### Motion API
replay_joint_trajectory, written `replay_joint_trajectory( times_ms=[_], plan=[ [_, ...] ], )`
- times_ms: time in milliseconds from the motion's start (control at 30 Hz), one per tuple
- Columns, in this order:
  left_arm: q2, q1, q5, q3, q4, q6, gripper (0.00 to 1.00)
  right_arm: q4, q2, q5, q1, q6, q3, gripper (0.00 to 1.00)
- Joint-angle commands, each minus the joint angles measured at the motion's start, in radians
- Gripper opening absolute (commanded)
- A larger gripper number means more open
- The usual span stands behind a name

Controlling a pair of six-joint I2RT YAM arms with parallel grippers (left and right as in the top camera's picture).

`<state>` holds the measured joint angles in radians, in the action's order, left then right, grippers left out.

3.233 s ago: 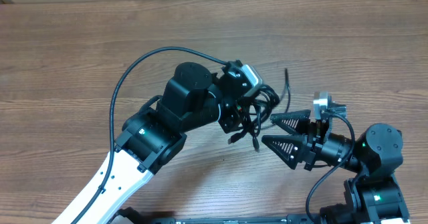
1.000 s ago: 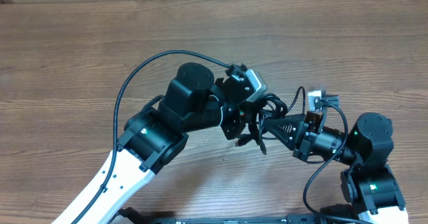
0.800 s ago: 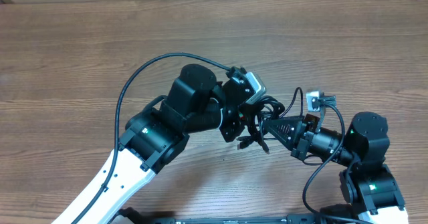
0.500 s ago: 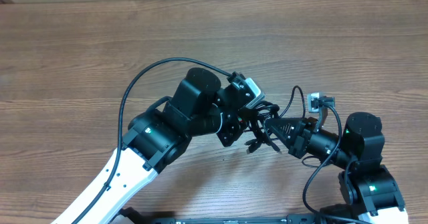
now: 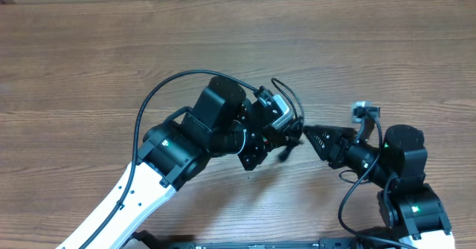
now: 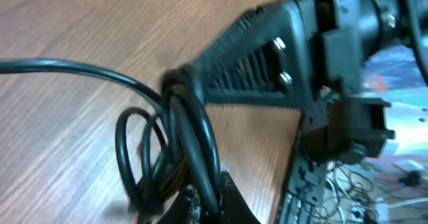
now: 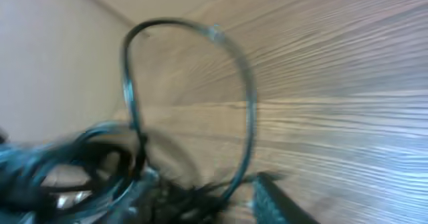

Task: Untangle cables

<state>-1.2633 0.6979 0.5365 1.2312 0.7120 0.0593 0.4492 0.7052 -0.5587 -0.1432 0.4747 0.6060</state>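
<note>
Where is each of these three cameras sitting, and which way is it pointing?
Overhead: fixed above the table, looking straight down; both arms show, left gripper and right gripper meeting at the cables.
Left wrist: rides the left arm, looks along its own fingers at the cables and the right gripper, jaws shut on a cord.
Right wrist: rides the right arm, blurred, looks past its own finger at a cable loop over the table.
Shared: overhead and left wrist both show the right gripper gripping the cables.
</note>
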Motion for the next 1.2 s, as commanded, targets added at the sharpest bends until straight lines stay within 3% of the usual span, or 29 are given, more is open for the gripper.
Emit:
replay_joint_trajectory(
  times_ms=[0,233,333,467,567,833,1167],
  plan=[
    [0.025,-0.003,0.100,0.023,-0.009,0.016,0.04,-0.006,-0.001,0.069,0.008,0.007,0.013,0.46],
    [0.025,-0.004,0.077,0.023,-0.021,0.015,0.04,0.006,-0.001,0.055,0.008,-0.019,0.013,0.51],
    [0.024,-0.004,-0.071,0.023,-0.021,-0.013,0.04,0.012,-0.001,0.034,0.008,-0.079,0.014,0.62],
    [0.024,-0.004,-0.321,0.023,-0.026,-0.178,0.04,0.021,-0.001,0.019,0.008,-0.100,0.014,0.69],
    [0.024,-0.003,-0.296,0.023,-0.055,-0.207,0.04,0.019,-0.001,-0.057,0.008,-0.191,0.014,0.71],
    [0.024,-0.003,-0.158,0.023,-0.096,-0.206,0.04,0.017,-0.001,-0.064,0.008,-0.193,0.014,0.72],
    [0.024,0.027,-0.117,0.023,-0.101,-0.206,0.04,0.013,-0.001,-0.064,0.008,-0.192,0.014,0.73]
  ],
)
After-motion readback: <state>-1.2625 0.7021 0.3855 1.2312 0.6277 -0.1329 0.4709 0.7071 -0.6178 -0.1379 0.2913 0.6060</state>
